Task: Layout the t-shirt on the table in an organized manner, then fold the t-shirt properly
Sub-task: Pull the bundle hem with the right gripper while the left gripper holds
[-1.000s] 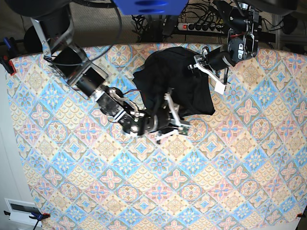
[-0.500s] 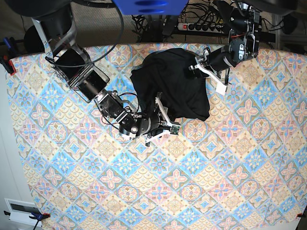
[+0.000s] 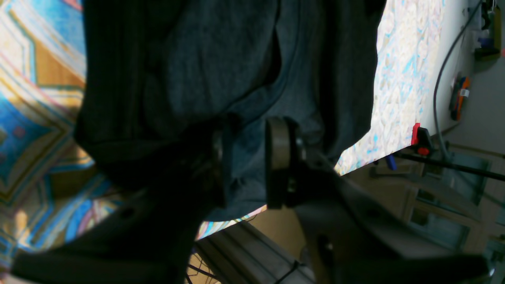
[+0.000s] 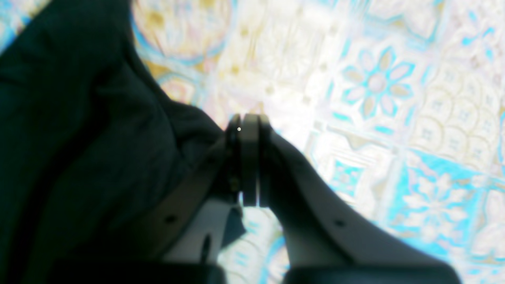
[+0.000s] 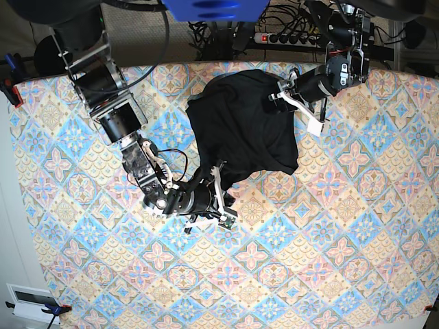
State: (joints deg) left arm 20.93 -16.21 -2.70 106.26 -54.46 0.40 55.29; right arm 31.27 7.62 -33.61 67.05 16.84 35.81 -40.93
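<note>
Across the whole base view runs the table, its pastel diamond cloth bare except in the upper middle of the frame, where the t-shirt lies bunched in a dark heap with one tongue of fabric drawn down toward frame centre. I judge it light, limp and quick to drag: it will follow whichever point I pull and crease wherever it slackens, so I would take it at edges or seams such as a hem corner or shoulder, not mid-panel, and keep both holds spread so the cloth stays taut.

At upper right of the base view, my left gripper sits on the heap's edge; its wrist view shows a thick fold of cloth sandwiched between the part-spread fingers, so it is gripping the shirt. Just below frame centre, my right gripper has its fingers pressed flat together, with dark cloth bunched against them on the left of the wrist frame; I read that as an empty grip beside the shirt.

Against a second ago, the right arm has slid toward the lower left of the frame and its pincer, then spread, has snapped together. The left hold looks unchanged.
</note>
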